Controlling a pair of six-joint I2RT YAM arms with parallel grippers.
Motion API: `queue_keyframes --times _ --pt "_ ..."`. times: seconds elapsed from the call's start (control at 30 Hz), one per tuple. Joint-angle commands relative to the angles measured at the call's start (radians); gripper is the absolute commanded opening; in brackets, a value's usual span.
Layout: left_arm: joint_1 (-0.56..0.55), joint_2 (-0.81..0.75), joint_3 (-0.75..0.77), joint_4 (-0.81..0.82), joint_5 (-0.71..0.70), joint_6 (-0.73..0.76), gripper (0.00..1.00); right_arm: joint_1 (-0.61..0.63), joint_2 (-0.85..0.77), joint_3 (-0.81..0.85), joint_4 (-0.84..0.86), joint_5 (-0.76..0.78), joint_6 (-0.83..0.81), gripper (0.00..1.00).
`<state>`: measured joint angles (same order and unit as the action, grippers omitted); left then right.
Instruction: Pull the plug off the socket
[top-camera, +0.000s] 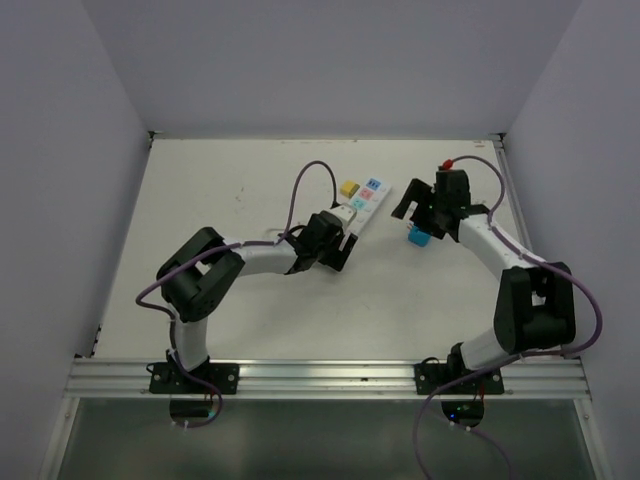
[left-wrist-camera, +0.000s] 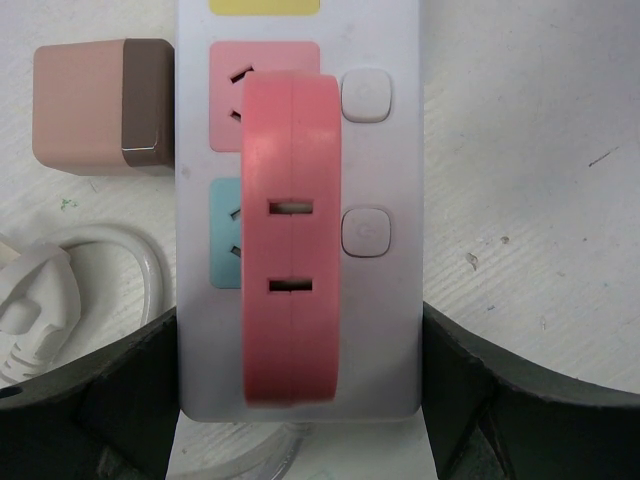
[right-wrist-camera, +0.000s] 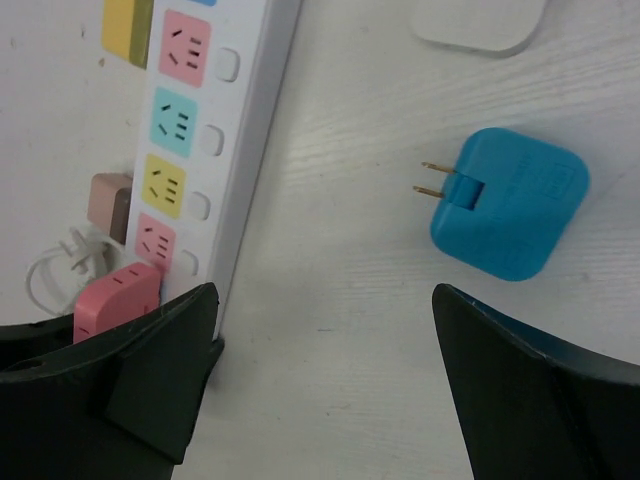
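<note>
The socket (top-camera: 368, 200) is a long white power strip with pink, blue and yellow outlet faces, lying slantwise mid-table. My left gripper (top-camera: 335, 240) is shut across its near end, and in the left wrist view both fingers (left-wrist-camera: 130, 400) press the socket's (left-wrist-camera: 395, 150) sides. A pink plug (left-wrist-camera: 290, 150) sits plugged in near that end. A blue plug (right-wrist-camera: 515, 205) lies loose on the table right of the socket (right-wrist-camera: 250, 100), its two prongs bare. My right gripper (right-wrist-camera: 325, 290) stands open above the table beside the blue plug (top-camera: 418, 238), holding nothing.
A yellow cube (top-camera: 349, 187) and a pink-brown cube (left-wrist-camera: 100, 110) lie left of the strip. The strip's looped white cord (left-wrist-camera: 110, 250) lies by my left finger. A white rounded object (right-wrist-camera: 480, 25) sits beyond the blue plug. Walls enclose the table.
</note>
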<state>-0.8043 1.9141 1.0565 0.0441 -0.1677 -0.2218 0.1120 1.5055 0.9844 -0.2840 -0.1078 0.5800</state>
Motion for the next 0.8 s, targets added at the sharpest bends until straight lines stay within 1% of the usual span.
queue_keyframes --times 0.0,0.03,0.07,0.1,0.2,0.23,0.3,0.33,0.43,0.47,0.53,0.63,0.77 --pt "0.010 0.091 -0.096 -0.316 0.083 -0.034 0.32 0.052 0.045 0.066 -0.004 0.037 -0.005 0.93" --pt "0.010 0.089 -0.096 -0.317 0.079 -0.034 0.39 0.061 0.056 0.077 -0.007 0.036 -0.005 0.93" --pt "0.010 0.088 -0.095 -0.319 0.074 -0.039 0.40 0.080 0.082 0.089 -0.017 0.036 -0.006 0.93" --pt "0.011 0.080 -0.093 -0.320 0.070 -0.039 0.45 0.089 0.094 0.115 -0.021 0.037 -0.009 0.93" --pt "0.010 0.053 -0.092 -0.316 0.069 -0.048 0.63 0.113 0.142 0.167 -0.032 0.046 -0.005 0.93" --pt "0.011 0.043 -0.090 -0.313 0.073 -0.051 0.71 0.118 0.157 0.181 -0.034 0.057 -0.002 0.93" --pt "0.010 0.008 -0.089 -0.299 0.088 -0.060 0.81 0.136 0.200 0.229 -0.046 0.069 0.007 0.92" --pt "0.011 -0.007 -0.089 -0.290 0.091 -0.063 0.89 0.144 0.214 0.247 -0.052 0.074 0.009 0.92" --pt "0.011 -0.061 -0.086 -0.262 0.094 -0.079 0.93 0.170 0.277 0.318 -0.069 0.105 0.018 0.91" --pt "0.010 -0.084 -0.082 -0.251 0.094 -0.082 0.97 0.184 0.297 0.354 -0.078 0.105 0.026 0.90" --pt "0.010 -0.102 -0.084 -0.237 0.091 -0.079 0.99 0.196 0.343 0.385 -0.089 0.105 0.032 0.89" --pt "0.011 -0.130 -0.084 -0.224 0.082 -0.076 1.00 0.219 0.386 0.422 -0.093 0.135 0.046 0.89" --pt "0.010 -0.196 -0.119 -0.164 0.044 -0.067 1.00 0.250 0.436 0.470 -0.119 0.164 0.064 0.87"
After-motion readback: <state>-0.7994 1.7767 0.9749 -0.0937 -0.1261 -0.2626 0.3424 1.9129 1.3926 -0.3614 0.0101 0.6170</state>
